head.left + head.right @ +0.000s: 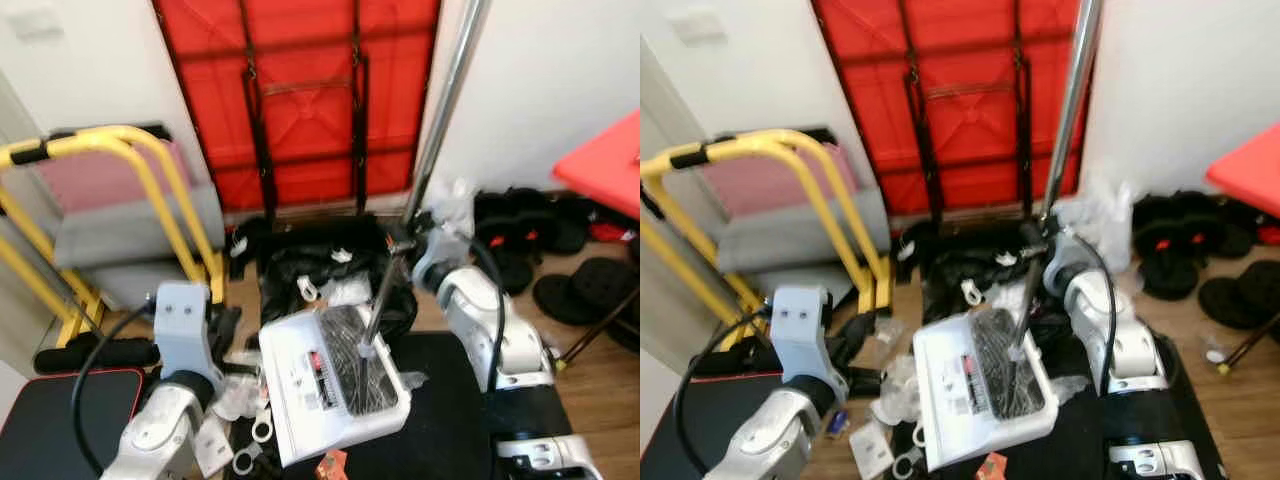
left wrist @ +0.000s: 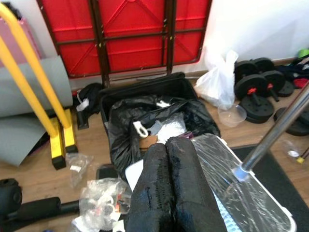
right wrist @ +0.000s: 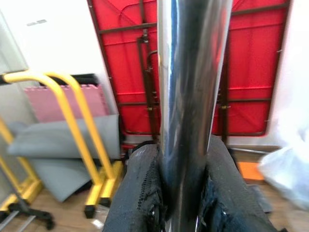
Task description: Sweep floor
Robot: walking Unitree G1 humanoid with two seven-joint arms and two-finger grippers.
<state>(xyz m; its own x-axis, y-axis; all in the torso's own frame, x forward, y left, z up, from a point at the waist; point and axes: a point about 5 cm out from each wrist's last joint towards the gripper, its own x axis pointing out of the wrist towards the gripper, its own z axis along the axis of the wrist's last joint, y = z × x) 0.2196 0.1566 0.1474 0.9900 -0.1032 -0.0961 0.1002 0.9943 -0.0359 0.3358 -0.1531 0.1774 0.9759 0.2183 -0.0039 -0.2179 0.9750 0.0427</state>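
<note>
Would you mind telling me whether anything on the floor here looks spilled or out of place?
Yes. Crumpled clear plastic wrappers lie scattered on the wooden floor beside the open black rubbish bag, as if spilled. The right claw grips the shiny metal pole, whose lower end rests in the white plastic dustpan.

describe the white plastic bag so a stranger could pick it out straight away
Start at the red folded table leaning on the back wall and go to its right lower corner. There on the wood floor, between the open black bin bag and the black dumbbells, stands the white plastic bag: crumpled, translucent, the only pale thing among dark ones.
</note>
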